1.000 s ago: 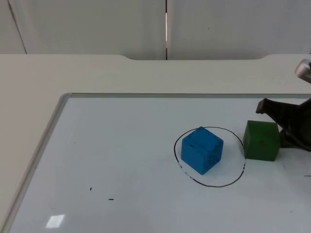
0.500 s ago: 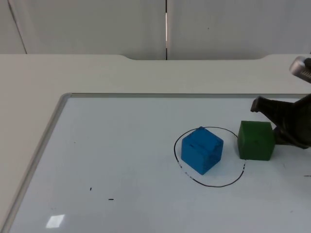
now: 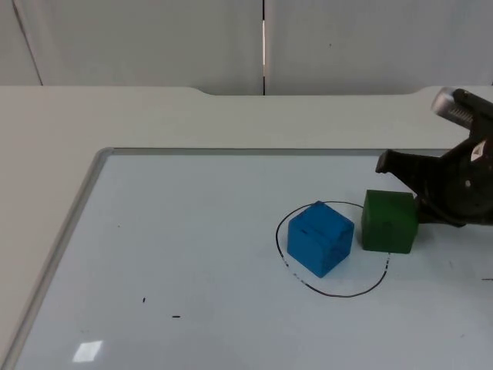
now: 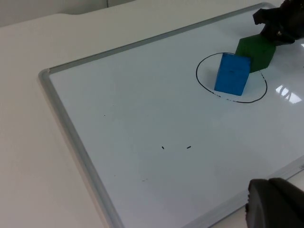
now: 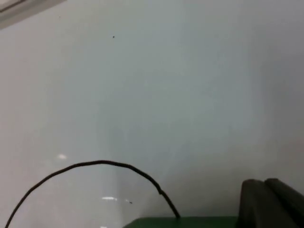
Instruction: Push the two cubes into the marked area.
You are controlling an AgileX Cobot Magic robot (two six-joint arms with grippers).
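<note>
The whiteboard (image 3: 192, 254) looks smooth and glossy with a metal-like frame; the blue cube (image 3: 320, 238) and green cube (image 3: 390, 221) look matt.

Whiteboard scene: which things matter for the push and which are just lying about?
Job:
blue cube, inside the ring
green cube, straddling the ring's line
drawn ring
right gripper, against the green cube

Lying about:
whiteboard
small ink marks
left gripper, waiting

No legible text or labels
</note>
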